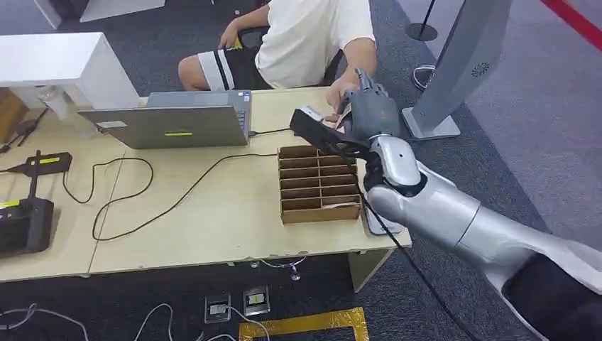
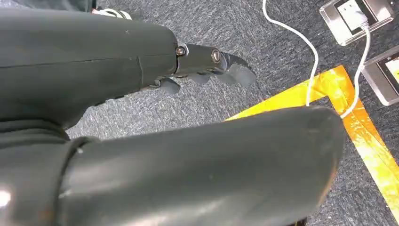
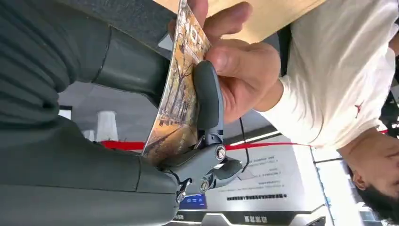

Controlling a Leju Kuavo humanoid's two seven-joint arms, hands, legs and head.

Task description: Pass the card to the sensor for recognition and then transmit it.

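Handover stage, by the look of it: right robot hand (image 3: pixel 207 141) pinches the card (image 3: pixel 176 94) between thumb and a dark finger, and a person's hand (image 3: pixel 242 66) already grips the same card from the other side. In the head view the right robot hand (image 1: pixel 365 114) is stretched over the far edge of the table (image 1: pixel 213 220) toward the seated person (image 1: pixel 305 42). Sensor read looks done, but can't confirm from these shots. What's left: release the card and pull the arm back. Left robot hand (image 2: pixel 207 63) hangs over the carpet, holding nothing, fully open. Around: cardboard slot tray (image 1: pixel 319 185) just under the right arm, laptop (image 1: pixel 174 121) with its cable, grey kiosk stand (image 1: pixel 454 71) close by. On retract, the tray may lie in the arm's path.
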